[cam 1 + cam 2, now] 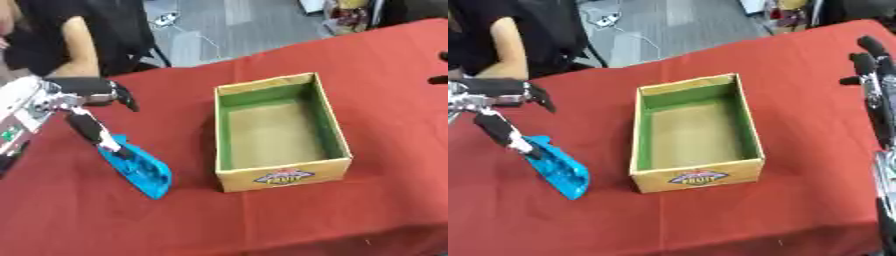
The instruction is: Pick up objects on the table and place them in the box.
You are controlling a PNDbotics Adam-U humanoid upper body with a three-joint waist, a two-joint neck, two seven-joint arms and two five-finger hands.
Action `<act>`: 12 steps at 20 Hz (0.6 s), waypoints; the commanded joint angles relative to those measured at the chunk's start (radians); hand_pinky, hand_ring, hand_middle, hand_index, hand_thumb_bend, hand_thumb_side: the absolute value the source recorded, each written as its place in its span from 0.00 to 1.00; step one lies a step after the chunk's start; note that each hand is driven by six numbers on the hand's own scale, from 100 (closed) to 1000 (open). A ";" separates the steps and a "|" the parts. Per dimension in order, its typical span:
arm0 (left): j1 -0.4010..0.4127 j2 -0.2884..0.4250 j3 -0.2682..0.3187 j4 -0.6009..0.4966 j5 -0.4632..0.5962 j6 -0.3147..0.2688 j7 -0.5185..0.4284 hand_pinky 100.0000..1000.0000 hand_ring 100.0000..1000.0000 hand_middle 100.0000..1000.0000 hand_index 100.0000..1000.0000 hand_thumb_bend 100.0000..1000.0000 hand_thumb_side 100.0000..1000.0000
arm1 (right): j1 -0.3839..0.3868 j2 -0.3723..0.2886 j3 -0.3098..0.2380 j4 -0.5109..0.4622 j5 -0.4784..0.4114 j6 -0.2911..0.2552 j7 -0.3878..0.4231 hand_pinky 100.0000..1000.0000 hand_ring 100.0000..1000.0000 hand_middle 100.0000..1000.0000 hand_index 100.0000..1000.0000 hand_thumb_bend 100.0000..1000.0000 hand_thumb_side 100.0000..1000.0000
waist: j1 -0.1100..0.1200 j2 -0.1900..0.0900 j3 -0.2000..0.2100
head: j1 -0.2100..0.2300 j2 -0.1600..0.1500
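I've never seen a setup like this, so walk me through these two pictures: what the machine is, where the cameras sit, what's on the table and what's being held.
Both pictures come from a stereo camera in a humanoid robot's head, looking down at its work; they show the same moment from its left and right eye. A person is steering the robot.

The red table carries an open cardboard box with a green lining and nothing visible inside, and to its left a blue object that I can't identify.

The left hand, black and silver, comes in from the left, and its thumb reaches over the blue object's upper end. Whether the hand has gripped it isn't clear. The right hand shows at the right edge, fingers straight, holding nothing.
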 commanded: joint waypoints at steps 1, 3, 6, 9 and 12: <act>-0.012 0.022 0.002 0.004 -0.001 -0.007 -0.009 0.76 0.76 0.72 0.80 1.00 0.48 | -0.018 -0.010 0.000 -0.016 -0.002 0.000 0.004 0.64 0.89 0.96 1.00 0.39 1.00 | -0.007 -0.008 0.000 | 0.011 -0.004; -0.012 0.019 -0.001 0.011 -0.001 -0.010 -0.013 0.75 0.76 0.72 0.80 1.00 0.47 | -0.018 -0.010 0.001 -0.015 -0.002 0.000 0.004 0.64 0.89 0.96 1.00 0.39 1.00 | -0.007 -0.008 0.001 | 0.011 -0.004; -0.015 0.012 -0.007 0.020 -0.001 -0.016 -0.020 0.75 0.75 0.72 0.80 1.00 0.47 | -0.018 -0.009 0.002 -0.015 -0.002 -0.001 0.005 0.64 0.89 0.96 1.00 0.39 1.00 | -0.007 -0.008 0.000 | 0.012 -0.005; -0.016 0.006 -0.017 0.026 -0.003 -0.023 -0.029 0.75 0.75 0.71 0.80 1.00 0.46 | -0.018 -0.009 0.002 -0.015 -0.002 -0.001 0.006 0.64 0.89 0.96 1.00 0.39 1.00 | -0.007 -0.007 -0.001 | 0.013 -0.005; -0.017 -0.004 -0.026 0.034 0.005 -0.029 -0.039 0.75 0.75 0.71 0.80 1.00 0.46 | -0.018 -0.008 0.003 -0.015 -0.003 -0.001 0.007 0.64 0.89 0.96 1.00 0.39 1.00 | -0.007 -0.007 -0.002 | 0.013 -0.004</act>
